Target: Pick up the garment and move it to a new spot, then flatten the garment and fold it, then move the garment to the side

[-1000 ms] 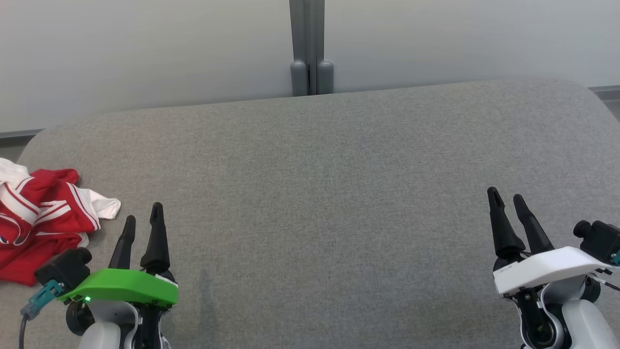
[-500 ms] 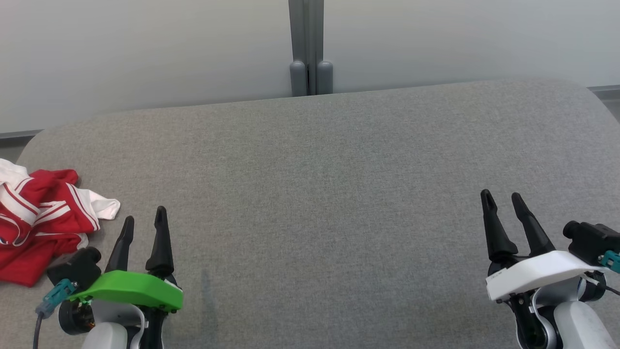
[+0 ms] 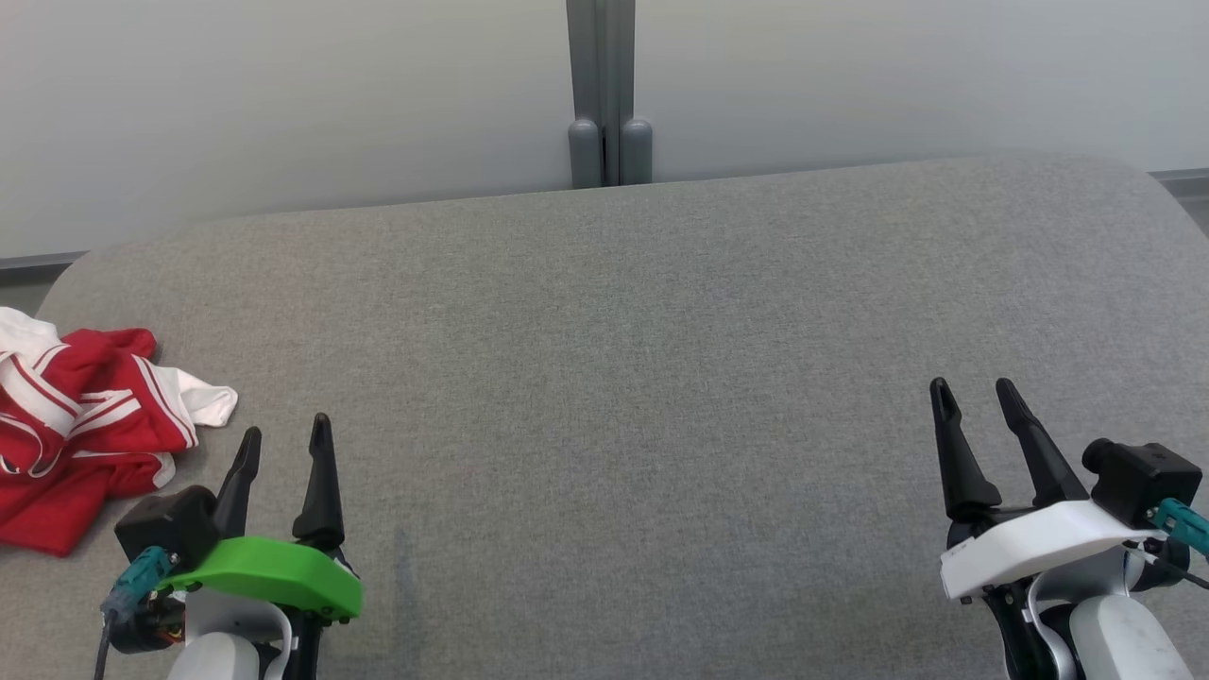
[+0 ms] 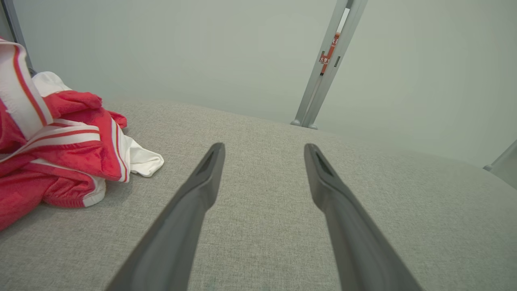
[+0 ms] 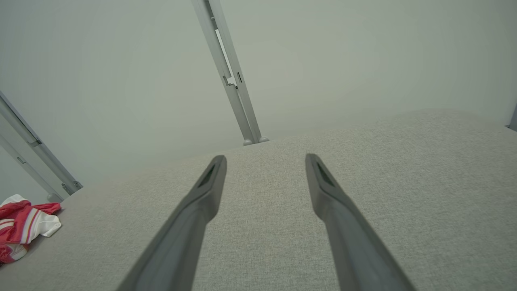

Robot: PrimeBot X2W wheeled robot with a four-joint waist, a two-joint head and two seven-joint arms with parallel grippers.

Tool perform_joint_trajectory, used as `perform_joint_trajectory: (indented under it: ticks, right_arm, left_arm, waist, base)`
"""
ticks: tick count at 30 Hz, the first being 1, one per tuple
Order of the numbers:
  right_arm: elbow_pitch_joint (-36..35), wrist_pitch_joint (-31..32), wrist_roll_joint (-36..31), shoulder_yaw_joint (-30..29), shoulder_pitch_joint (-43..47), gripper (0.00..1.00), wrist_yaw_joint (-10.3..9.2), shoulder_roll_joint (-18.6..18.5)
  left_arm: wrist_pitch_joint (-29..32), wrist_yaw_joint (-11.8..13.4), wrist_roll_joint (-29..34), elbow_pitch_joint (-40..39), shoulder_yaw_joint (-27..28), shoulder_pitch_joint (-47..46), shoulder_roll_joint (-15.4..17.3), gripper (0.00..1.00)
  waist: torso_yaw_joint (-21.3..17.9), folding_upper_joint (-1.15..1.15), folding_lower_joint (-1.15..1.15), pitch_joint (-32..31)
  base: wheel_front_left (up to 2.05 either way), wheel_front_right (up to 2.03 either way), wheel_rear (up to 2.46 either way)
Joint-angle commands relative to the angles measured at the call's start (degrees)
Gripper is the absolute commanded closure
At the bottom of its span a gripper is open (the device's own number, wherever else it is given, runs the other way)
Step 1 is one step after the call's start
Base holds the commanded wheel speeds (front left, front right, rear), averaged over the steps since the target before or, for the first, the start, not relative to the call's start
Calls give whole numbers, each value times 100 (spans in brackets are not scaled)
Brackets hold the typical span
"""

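The garment (image 3: 80,430) is a crumpled red piece with white stripes and white trim, lying at the far left edge of the grey padded table (image 3: 623,359). It also appears at the left of the left wrist view, garment (image 4: 52,149), and small at the lower left of the right wrist view, garment (image 5: 22,228). My left gripper (image 3: 283,439) hovers low just right of it, open and empty, fingers pointing away from me. My right gripper (image 3: 973,397) is open and empty over the table's right side, far from the cloth.
A pale wall stands behind the table, with a grey upright post (image 3: 609,94) at its middle. The table's far edge is rounded at both corners. Wide bare grey fabric lies between the two grippers.
Both grippers have drawn back a little toward me, lower in the head view. The garment has not moved. Both jaws stay open.
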Motion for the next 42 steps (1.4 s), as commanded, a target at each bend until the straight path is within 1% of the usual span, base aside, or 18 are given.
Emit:
perform_joint_trajectory:
  ticks: [1,23,38,42]
  right_arm:
    - [-58,-48,-149,-8,9,0,3,-12]
    - [18,-215,-860,-70,163,0,4,122]
    - [70,-331,-1291,-78,220,0,4,149]
    - [51,-334,-1341,-100,227,0,4,156]
  left_arm:
    - [-50,16,147,1,-7,-60,61,0]
    - [-309,74,1061,296,-89,-64,74,0]
    - [-465,83,1493,406,-47,-105,49,0]
    - [-476,76,1488,424,-19,-122,26,0]
  waist:
    - [2,0,0,0]
    - [0,0,0,-8]
    - [17,0,0,-15]
    - [61,0,0,-16]
  base:
    - [0,0,0]
    - [0,0,0]
    - [0,0,0]
    - [0,0,0]
